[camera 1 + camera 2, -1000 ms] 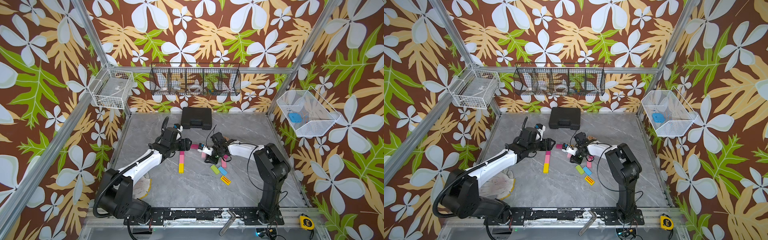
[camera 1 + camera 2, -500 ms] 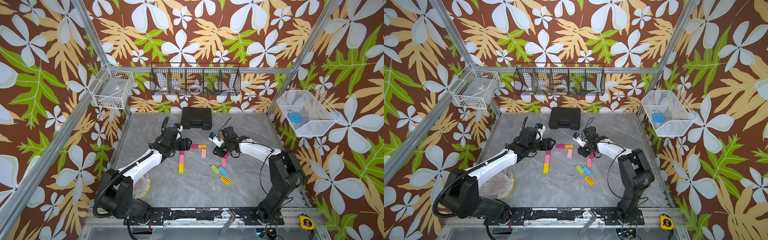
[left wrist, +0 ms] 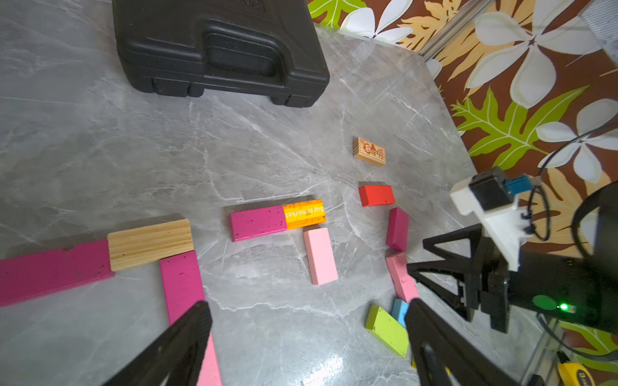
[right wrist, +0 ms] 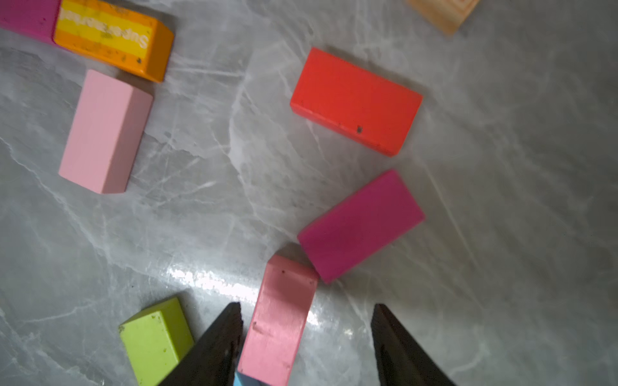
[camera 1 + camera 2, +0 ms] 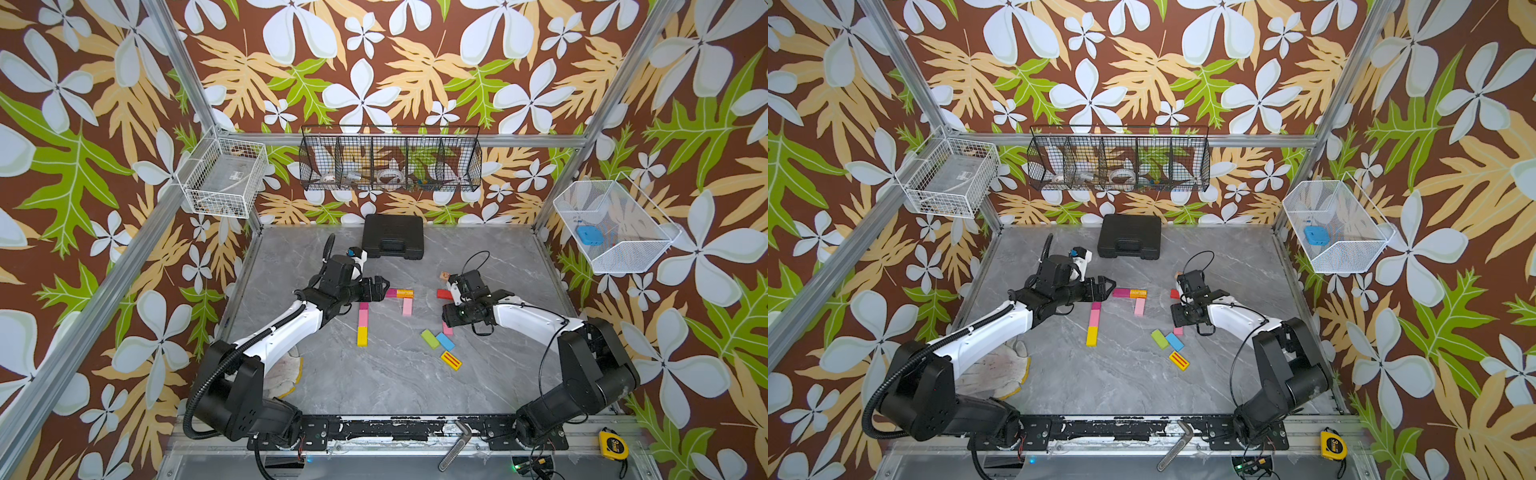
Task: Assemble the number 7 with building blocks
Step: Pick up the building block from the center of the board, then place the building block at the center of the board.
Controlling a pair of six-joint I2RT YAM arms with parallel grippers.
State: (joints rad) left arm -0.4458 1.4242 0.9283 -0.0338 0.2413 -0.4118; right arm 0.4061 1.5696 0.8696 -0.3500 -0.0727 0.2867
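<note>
On the worktop [image 5: 374,386], the left pincer [image 3: 306,305] gapes beside a magenta block [image 3: 182,284]; the right pincer [image 4: 306,305] stands open astride a pink block [image 4: 281,320].

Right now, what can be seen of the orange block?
The orange block is a flat rectangle, seemingly painted wood, with a yellow band and white lettering reading Supermarket. It lies flat on the table, end to end against a magenta block, forming a bar. A pink block lies crosswise just beside it; contact is unclear. Nothing holds it.

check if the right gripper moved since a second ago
Yes: the right gripper moved right, away from the black case, farther from the green block.
</note>
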